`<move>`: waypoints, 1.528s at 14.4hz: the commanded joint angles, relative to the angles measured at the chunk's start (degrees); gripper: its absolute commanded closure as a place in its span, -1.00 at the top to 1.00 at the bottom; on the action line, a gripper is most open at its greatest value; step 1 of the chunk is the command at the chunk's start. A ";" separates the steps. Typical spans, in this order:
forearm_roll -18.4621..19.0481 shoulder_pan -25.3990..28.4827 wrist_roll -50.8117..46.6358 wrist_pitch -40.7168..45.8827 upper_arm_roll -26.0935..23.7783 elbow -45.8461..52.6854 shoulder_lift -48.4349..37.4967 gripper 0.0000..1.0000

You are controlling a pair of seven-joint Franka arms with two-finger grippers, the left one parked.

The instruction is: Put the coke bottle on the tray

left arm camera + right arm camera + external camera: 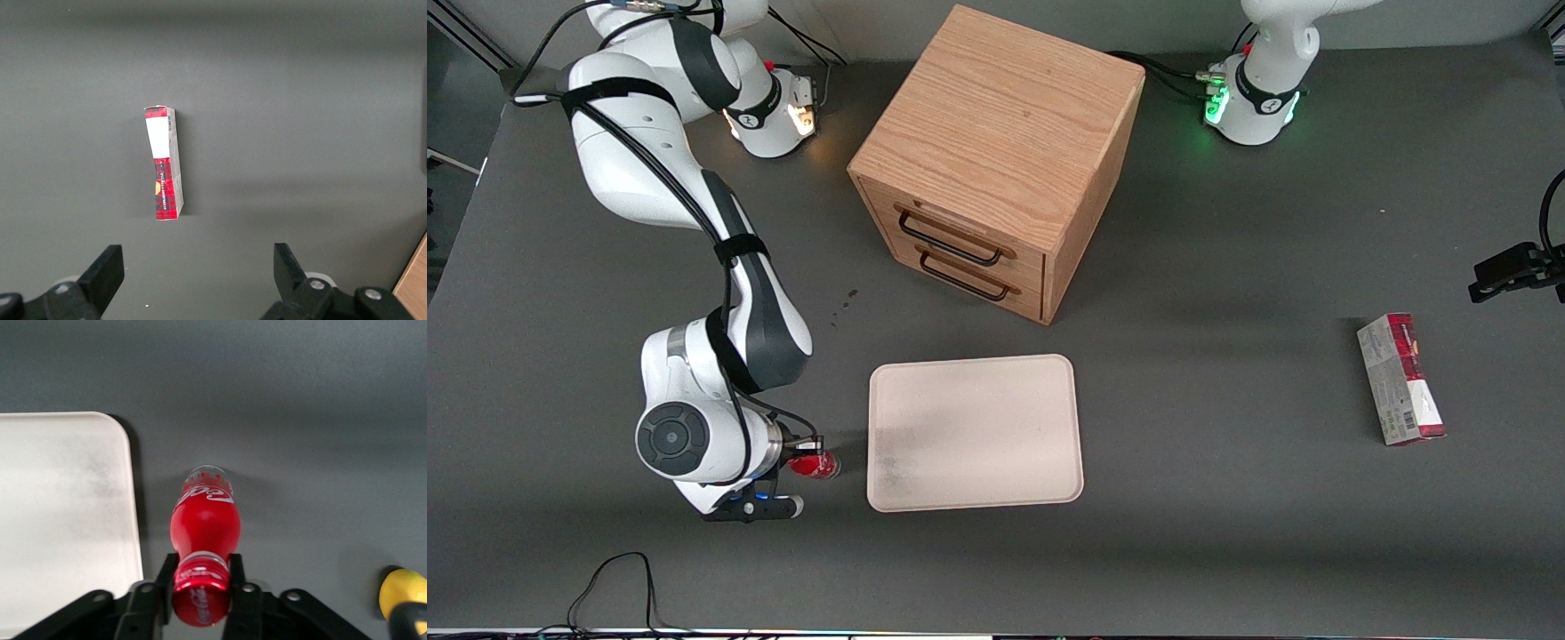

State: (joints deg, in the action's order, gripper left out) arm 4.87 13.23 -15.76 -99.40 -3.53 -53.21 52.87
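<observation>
The coke bottle (203,523) is small, with a red cap, red label and clear base. My right gripper (202,577) is shut on its neck, one black finger (165,577) on each side of the cap. In the front view the bottle (816,463) and gripper (800,455) sit low over the table, just beside the tray's short edge on the working arm's side. The tray (974,431) is pale cream-pink, flat, with rounded corners and a low rim, and nothing lies on it. Its corner also shows in the right wrist view (67,513).
A wooden drawer cabinet (996,160) with two black handles stands farther from the front camera than the tray. A red-and-grey carton (1400,378) lies toward the parked arm's end of the table. A yellow lump (402,593) lies near the gripper.
</observation>
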 commanded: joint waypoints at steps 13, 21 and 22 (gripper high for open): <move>-0.82 -0.23 -1.47 20.28 -0.69 1.80 -10.75 -1.00; -5.40 -2.60 -1.56 29.61 -0.78 2.41 -21.58 -1.00; -5.40 -2.51 -1.64 29.61 -0.78 2.94 -21.49 -1.00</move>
State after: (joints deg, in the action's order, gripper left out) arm 0.51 10.81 -15.80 -70.01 -3.80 -50.17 31.48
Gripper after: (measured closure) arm 0.674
